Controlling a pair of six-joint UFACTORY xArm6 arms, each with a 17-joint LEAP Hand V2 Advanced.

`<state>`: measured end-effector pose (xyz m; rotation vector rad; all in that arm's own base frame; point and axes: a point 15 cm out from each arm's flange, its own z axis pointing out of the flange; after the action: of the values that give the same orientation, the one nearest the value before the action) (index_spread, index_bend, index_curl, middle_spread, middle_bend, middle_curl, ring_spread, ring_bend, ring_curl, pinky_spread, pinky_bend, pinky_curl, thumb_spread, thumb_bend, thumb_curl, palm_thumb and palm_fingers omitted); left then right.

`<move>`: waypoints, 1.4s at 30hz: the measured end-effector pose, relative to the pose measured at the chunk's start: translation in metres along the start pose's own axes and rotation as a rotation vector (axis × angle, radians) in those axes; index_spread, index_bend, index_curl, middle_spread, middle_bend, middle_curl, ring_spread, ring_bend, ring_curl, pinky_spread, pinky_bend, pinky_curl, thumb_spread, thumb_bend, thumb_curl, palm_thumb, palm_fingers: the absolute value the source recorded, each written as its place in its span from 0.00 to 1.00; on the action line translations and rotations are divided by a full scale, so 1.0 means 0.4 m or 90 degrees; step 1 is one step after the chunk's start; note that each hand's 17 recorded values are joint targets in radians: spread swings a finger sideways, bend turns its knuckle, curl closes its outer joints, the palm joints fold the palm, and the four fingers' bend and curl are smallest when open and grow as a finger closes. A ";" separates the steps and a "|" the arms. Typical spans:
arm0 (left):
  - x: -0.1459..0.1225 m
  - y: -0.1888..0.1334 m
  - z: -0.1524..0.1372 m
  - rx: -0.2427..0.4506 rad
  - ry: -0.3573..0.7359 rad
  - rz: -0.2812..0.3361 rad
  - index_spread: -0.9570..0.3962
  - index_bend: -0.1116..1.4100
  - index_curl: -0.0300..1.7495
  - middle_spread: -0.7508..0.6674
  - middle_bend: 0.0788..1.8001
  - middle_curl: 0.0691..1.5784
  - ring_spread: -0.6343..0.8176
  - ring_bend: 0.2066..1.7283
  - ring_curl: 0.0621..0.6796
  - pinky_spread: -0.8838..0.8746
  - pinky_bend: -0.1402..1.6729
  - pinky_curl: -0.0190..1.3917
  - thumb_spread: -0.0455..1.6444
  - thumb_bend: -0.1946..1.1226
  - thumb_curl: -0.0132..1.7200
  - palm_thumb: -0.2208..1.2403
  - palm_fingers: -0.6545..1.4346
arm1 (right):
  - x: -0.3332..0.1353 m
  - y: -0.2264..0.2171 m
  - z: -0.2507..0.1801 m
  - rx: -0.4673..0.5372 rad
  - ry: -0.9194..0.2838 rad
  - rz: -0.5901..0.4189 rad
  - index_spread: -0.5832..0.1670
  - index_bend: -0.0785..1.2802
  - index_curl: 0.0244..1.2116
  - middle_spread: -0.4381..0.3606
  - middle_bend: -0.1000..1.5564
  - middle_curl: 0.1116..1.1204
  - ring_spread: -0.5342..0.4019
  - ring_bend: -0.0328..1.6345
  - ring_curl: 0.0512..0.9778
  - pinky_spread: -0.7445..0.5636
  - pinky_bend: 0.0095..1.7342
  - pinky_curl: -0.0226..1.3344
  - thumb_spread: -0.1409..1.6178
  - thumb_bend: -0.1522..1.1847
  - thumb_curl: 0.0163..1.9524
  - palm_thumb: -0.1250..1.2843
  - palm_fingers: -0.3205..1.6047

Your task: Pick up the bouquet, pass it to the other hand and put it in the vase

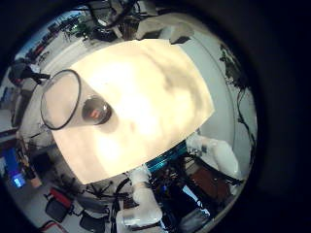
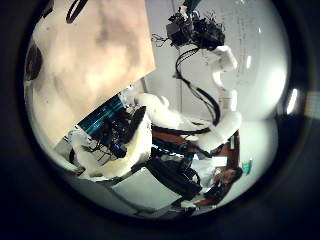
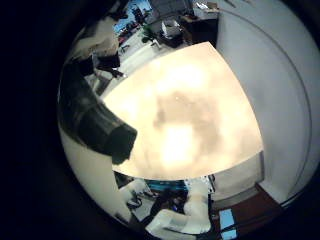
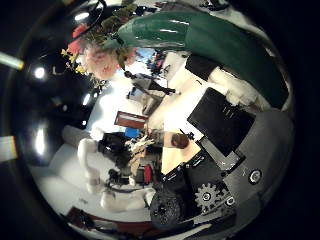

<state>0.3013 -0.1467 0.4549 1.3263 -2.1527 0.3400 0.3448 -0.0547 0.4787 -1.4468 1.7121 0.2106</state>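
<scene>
From the left little finger side palm view I look down from high above the table point(image 1: 155, 107); the glass vase point(image 1: 66, 99) stands on it near one edge, empty, with nothing of my left hand close to it. I cannot tell how the left fingers are set.

In the right thumb side palm view the bouquet point(image 4: 175, 40) lies across my right hand point(image 4: 215, 140): its green wrapped stem runs from about 2 o'clock to 11 o'clock, where the pink and red blooms point(image 4: 95, 55) sit. The fingers are clasped against that stem.
</scene>
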 end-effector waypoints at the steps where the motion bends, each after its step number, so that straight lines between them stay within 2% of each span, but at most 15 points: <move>1: 0.008 -0.004 -0.010 0.010 0.014 0.001 0.74 0.19 0.22 0.79 0.06 0.16 0.83 0.16 0.23 0.85 0.26 0.13 0.70 0.13 0.19 0.40 0.39 | -0.022 0.002 -0.006 0.004 -0.023 -0.013 0.51 0.95 0.68 0.42 0.89 0.61 0.39 0.91 0.62 0.44 0.83 0.40 0.56 0.12 0.51 0.91 0.77; 8: 0.086 -0.024 -0.083 0.097 0.125 0.025 0.78 0.18 0.21 0.81 0.06 0.16 0.83 0.18 0.25 0.85 0.27 0.14 0.70 0.13 0.19 0.38 0.37 | -0.163 0.014 -0.050 0.017 -0.164 -0.074 0.52 0.96 0.67 0.42 0.90 0.60 0.39 0.91 0.62 0.44 0.82 0.43 0.56 0.11 0.54 0.90 0.77; 16: 0.165 -0.018 -0.140 0.192 0.270 0.048 0.80 0.18 0.20 0.83 0.07 0.16 0.83 0.20 0.26 0.85 0.29 0.14 0.69 0.13 0.18 0.36 0.36 | -0.296 0.075 -0.057 -0.034 -0.304 -0.129 0.52 0.96 0.65 0.42 0.90 0.60 0.39 0.91 0.62 0.43 0.80 0.46 0.55 0.11 0.56 0.89 0.77; 19: 0.181 -0.006 -0.161 0.225 0.303 0.052 0.81 0.18 0.20 0.84 0.07 0.17 0.83 0.21 0.26 0.85 0.30 0.14 0.68 0.13 0.19 0.36 0.35 | -0.330 0.099 -0.043 -0.058 -0.323 -0.158 0.53 0.97 0.65 0.42 0.90 0.60 0.39 0.91 0.62 0.43 0.79 0.47 0.55 0.11 0.56 0.89 0.77; 24: 0.190 0.015 -0.179 0.254 0.334 0.054 0.82 0.18 0.19 0.84 0.07 0.17 0.83 0.21 0.26 0.85 0.30 0.14 0.67 0.13 0.19 0.35 0.36 | -0.386 0.143 -0.022 -0.090 -0.336 -0.204 0.53 0.97 0.64 0.42 0.90 0.59 0.39 0.91 0.62 0.43 0.78 0.49 0.55 0.11 0.57 0.87 0.77; 31: 0.215 0.038 -0.188 0.268 0.378 0.064 0.82 0.18 0.19 0.84 0.08 0.18 0.83 0.22 0.26 0.85 0.30 0.14 0.66 0.13 0.19 0.35 0.36 | -0.453 0.211 0.016 -0.148 -0.360 -0.260 0.53 0.97 0.64 0.42 0.91 0.59 0.39 0.91 0.62 0.43 0.77 0.52 0.56 0.11 0.57 0.86 0.77; 36: 0.253 0.069 -0.194 0.254 0.422 0.082 0.83 0.18 0.19 0.83 0.07 0.18 0.82 0.23 0.25 0.85 0.31 0.14 0.65 0.13 0.19 0.36 0.36 | -0.423 0.265 0.061 -0.187 -0.364 -0.236 0.53 0.98 0.63 0.42 0.91 0.59 0.39 0.92 0.62 0.42 0.76 0.55 0.56 0.11 0.57 0.84 0.77; 42: 0.284 0.097 -0.195 0.244 0.465 0.094 0.83 0.18 0.19 0.83 0.07 0.18 0.82 0.23 0.25 0.85 0.31 0.14 0.64 0.13 0.20 0.37 0.36 | -0.421 0.295 0.074 -0.207 -0.353 -0.243 0.53 0.98 0.63 0.42 0.91 0.59 0.39 0.92 0.63 0.42 0.75 0.56 0.57 0.10 0.57 0.83 0.77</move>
<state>0.2557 -0.1724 0.5882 1.0021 -1.5979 1.1467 0.2497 0.1222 0.5314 -1.7177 0.9654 0.6375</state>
